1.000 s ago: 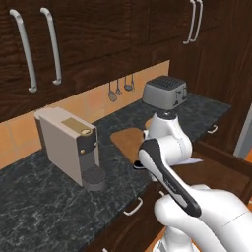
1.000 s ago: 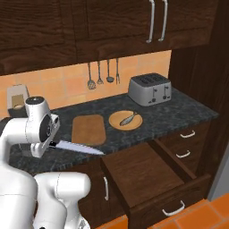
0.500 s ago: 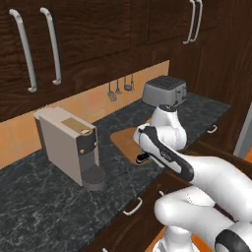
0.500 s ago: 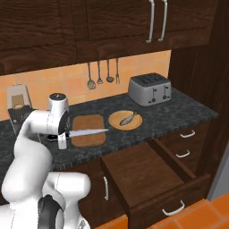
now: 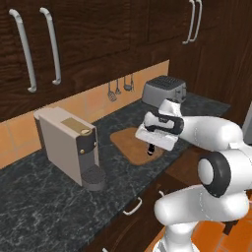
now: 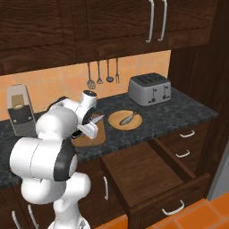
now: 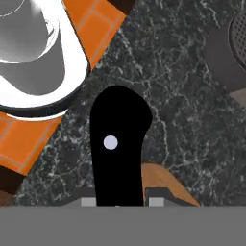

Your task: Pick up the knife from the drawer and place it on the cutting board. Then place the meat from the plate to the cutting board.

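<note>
No writing is readable. The arm reaches over the cutting board (image 6: 91,135), gripper (image 7: 117,199) clamped on the knife (image 7: 116,149).

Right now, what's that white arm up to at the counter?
The gripper is shut on the knife by its black handle and holds it over the cutting board. The drawer it came from stands open below the counter. The meat, a small fish, lies on the plate beside the board, not yet moved.
</note>
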